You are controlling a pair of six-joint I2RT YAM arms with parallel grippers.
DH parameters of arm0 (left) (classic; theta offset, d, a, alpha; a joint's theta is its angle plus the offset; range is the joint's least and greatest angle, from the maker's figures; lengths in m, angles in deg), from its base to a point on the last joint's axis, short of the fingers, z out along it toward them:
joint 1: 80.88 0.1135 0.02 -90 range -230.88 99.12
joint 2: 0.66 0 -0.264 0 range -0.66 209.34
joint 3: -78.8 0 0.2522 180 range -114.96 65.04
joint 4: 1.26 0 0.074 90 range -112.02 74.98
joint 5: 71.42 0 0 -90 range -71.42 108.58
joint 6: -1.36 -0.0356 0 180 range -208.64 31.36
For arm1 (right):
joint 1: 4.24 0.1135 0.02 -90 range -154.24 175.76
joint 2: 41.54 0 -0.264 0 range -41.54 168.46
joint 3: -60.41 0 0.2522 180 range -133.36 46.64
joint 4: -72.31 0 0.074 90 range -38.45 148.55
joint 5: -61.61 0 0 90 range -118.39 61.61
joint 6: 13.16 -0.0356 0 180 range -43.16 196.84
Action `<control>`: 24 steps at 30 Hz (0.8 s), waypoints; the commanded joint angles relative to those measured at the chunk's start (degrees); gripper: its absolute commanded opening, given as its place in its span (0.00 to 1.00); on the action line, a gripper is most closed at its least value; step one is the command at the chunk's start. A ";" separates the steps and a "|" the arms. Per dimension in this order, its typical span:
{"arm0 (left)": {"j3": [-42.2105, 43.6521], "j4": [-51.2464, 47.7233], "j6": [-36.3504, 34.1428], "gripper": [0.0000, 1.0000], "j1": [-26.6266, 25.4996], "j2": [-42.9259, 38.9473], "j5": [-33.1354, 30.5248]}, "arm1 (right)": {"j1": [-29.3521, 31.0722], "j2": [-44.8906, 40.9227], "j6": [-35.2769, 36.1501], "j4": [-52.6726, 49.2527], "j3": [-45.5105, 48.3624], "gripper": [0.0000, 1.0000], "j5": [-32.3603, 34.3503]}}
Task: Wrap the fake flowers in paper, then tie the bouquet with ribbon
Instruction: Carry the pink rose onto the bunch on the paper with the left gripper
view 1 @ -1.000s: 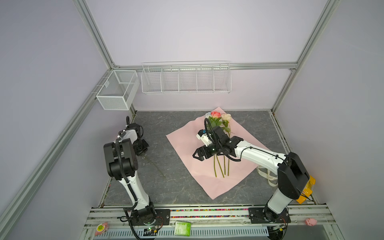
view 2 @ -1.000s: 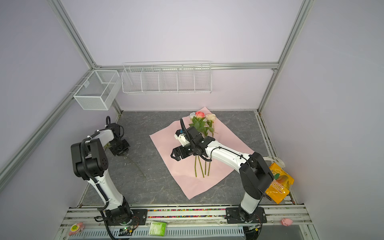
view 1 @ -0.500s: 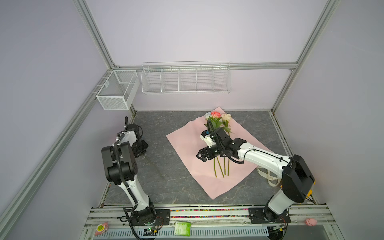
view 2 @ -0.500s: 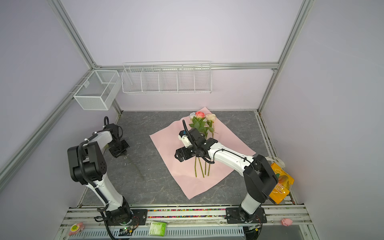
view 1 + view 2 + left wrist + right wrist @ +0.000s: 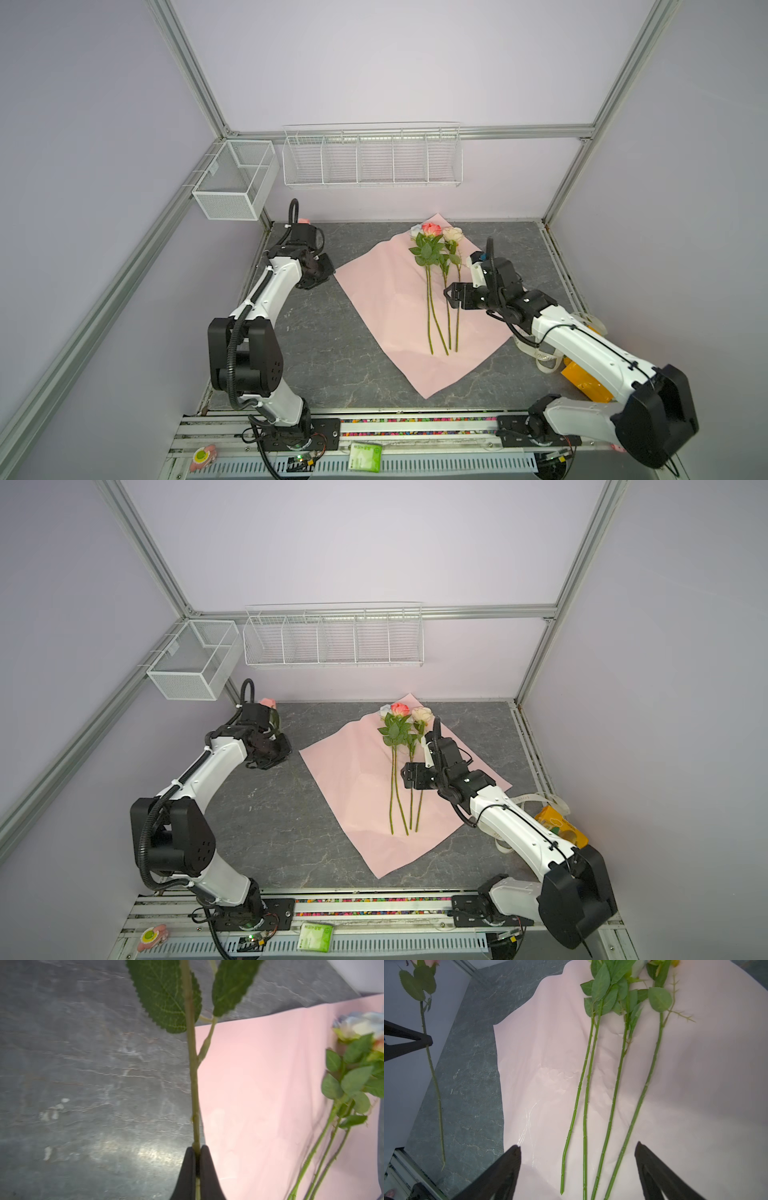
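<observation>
My left gripper [image 5: 197, 1148], at nine o'clock of the creased pink paper [image 5: 374, 299], pinches one thin rose stem [image 5: 192, 1084]. The bouquet of fake flowers [image 5: 427, 252] lies on that paper, blooms toward twelve. My right gripper [image 5: 577, 1145] gapes wide above.

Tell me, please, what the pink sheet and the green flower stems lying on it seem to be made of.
The pink sheet looks like matte paper: it keeps fine creases and wrinkles, with only a faint sheen. The flower stems seem moulded plastic, evenly green and slightly glossy, with regular small nubs; a wire core cannot be seen.
</observation>
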 commanded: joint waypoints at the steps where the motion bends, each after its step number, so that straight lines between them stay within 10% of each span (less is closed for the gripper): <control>1: -4.13 3.41 1.92 0.00 -6.91 1.95 3.81 | -3.25 -4.41 -2.90 -0.48 3.50 0.89 2.88; 11: -34.11 -3.32 -1.74 0.00 -25.26 23.97 7.20 | -11.94 -10.82 -3.51 -3.68 8.11 0.89 -0.95; 24: -57.39 -6.60 0.92 0.00 -32.80 44.12 10.08 | -13.65 -10.61 -3.11 -3.83 9.29 0.89 -2.27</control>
